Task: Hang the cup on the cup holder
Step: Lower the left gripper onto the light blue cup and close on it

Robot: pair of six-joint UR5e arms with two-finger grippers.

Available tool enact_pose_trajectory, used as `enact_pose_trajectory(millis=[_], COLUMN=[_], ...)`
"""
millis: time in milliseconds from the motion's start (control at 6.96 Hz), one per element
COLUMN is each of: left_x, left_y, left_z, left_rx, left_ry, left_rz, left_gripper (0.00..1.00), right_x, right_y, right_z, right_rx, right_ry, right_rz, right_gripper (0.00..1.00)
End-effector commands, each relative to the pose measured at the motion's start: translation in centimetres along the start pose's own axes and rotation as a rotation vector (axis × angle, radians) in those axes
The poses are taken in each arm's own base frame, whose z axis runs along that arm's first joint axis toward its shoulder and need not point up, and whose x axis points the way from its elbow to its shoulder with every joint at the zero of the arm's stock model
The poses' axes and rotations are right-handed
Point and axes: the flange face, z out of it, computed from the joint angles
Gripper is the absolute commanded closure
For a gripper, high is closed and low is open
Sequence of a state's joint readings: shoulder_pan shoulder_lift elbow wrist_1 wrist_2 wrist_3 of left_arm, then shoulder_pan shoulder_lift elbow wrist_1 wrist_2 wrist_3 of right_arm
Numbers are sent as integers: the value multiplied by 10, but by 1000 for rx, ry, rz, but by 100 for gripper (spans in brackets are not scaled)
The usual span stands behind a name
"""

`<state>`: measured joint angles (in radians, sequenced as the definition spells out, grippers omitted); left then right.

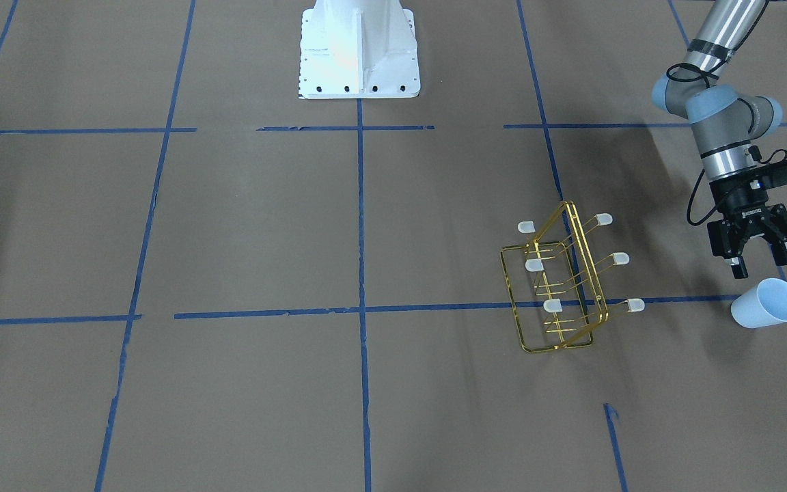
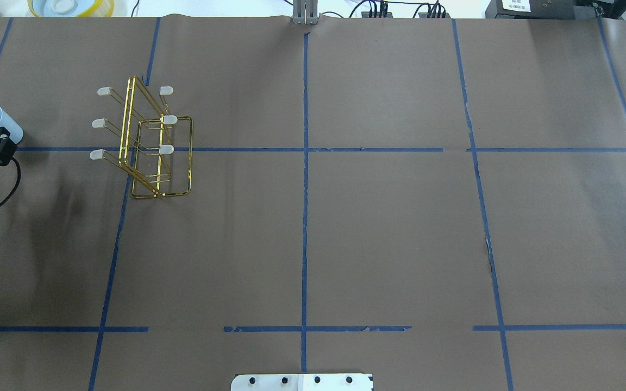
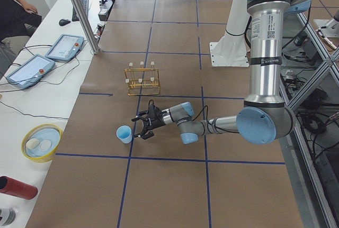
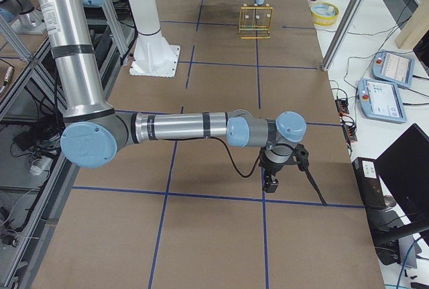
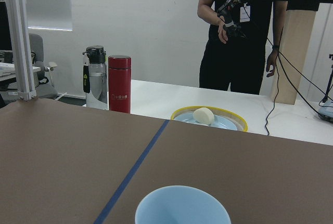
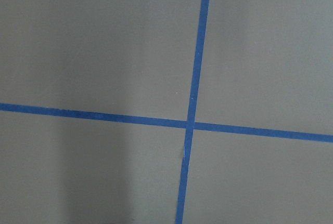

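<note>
Nothing hung yet: the cup [image 1: 768,304] stands mouth-up on the worktop [image 1: 229,239], apart from the cup holder [image 1: 564,287]. My left hand [image 1: 761,265] is spread just beside the cup, not gripping. I can't tell the right hand's [image 4: 271,183] state.

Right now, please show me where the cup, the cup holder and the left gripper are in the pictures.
the cup [image 1: 779,299]: exterior front-facing view, inside of its open mouth.
the cup holder [image 1: 534,264]: exterior front-facing view, white cap of a middle prong.
the left gripper [image 1: 761,266]: exterior front-facing view, midway between its open fingertips.
</note>
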<state>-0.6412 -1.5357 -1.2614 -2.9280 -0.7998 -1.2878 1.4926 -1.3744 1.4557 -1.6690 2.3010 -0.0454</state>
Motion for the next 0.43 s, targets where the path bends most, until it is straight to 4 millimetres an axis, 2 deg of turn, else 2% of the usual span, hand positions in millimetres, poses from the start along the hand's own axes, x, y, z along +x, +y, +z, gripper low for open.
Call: enact_pose_trajectory(millis=[0,144,287], left_x=[4,6,-3], left_y=[25,33,42], left_z=[-4,-6,-4], left_rx=[-35,-47,-66], left_ry=[11,17,7], left_rz=[33,42,75], left_gripper=[0,0,0], right_x=[0,0,0], right_y=[0,0,0], right_z=[0,0,0], right_rx=[0,0,0], right_ry=[0,0,0], right_rz=[-1,-1,-1], right_gripper=[0,0,0])
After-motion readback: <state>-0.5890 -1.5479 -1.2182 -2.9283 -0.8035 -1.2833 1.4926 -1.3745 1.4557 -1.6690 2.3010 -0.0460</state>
